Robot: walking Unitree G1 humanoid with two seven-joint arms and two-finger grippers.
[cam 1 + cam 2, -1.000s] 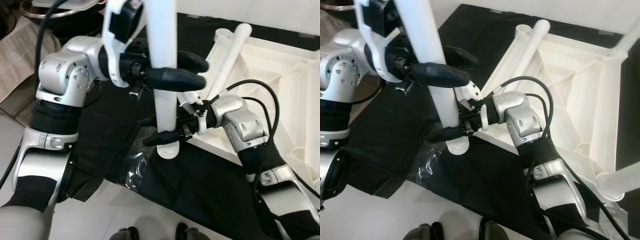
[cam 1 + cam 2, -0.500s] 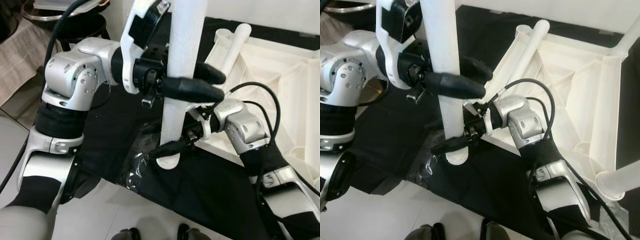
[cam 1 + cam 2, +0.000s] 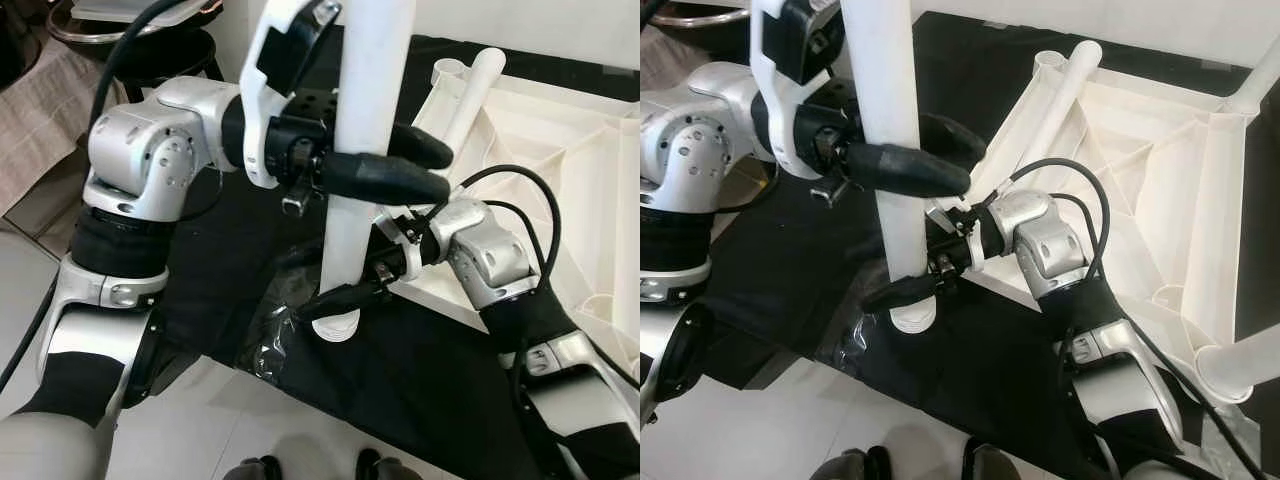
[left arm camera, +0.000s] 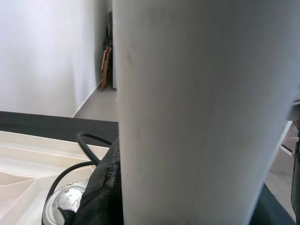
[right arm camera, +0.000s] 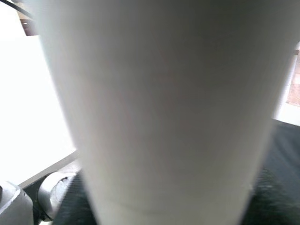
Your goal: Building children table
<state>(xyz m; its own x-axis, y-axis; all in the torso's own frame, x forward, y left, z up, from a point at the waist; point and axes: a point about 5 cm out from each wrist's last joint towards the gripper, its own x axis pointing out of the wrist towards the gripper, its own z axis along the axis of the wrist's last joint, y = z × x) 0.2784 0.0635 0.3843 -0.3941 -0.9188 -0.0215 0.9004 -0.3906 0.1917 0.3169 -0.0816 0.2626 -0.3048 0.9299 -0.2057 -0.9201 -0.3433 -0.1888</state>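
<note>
- Table leg: your white tube stands nearly upright in front of the robot, its long axis running top to bottom of the head views, with a slight lean so the top sits a little to the right of the foot. Its flanged lower end points down at the black sheet spread on the floor.
- Left claw: you have it clamped across the leg about midway up, one black finger passing in front of the tube and the other behind, both pointing toward the robot's right.
- Right claw: it grips the same leg lower down, just above the flange, with a black finger crossing the front of the tube and pointing left.
- Upturned tabletop: the white moulded top lies underside up on the black sheet to your right, its ribs showing. One leg already stands in its near corner socket, tilted; another leg sits at the far right corner.
- Crinkled clear plastic lies on the sheet just beside the leg's foot.
- Both wrist views look straight at the white tube, close up.
</note>
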